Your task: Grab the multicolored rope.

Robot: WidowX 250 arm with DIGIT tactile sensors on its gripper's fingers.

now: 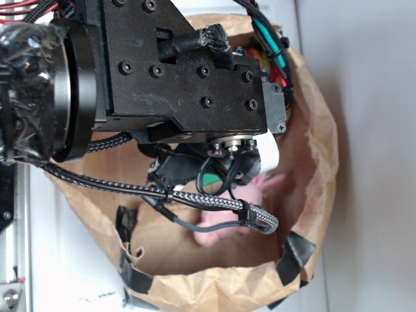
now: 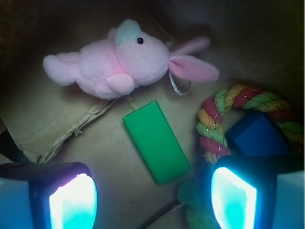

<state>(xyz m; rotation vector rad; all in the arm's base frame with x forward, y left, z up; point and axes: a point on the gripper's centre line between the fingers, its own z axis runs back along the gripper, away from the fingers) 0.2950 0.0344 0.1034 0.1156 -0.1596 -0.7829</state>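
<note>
One rope (image 2: pixel 224 121), thick twisted cotton in red-pink, yellow and light green strands, curled into a ring at about three o'clock in the wrist view. Partly hidden behind the right finger. One blue block (image 2: pixel 257 136), hard and angular, inside the ring. One green block (image 2: pixel 156 141), flat, smooth and rectangular, just beside the rope toward the centre. One pink bunny (image 2: pixel 119 64), fuzzy plush with a long ear, at eleven o'clock, the ear's tip close to the rope. Under all of it, one brown paper bag (image 1: pixel 318 149), creased, its rim patched with black tape. Gripper (image 2: pixel 152 198) spread wide at six o'clock, holding nothing, two glowing fingers (image 2: pixel 72 202) astride the green block's lower end.
</note>
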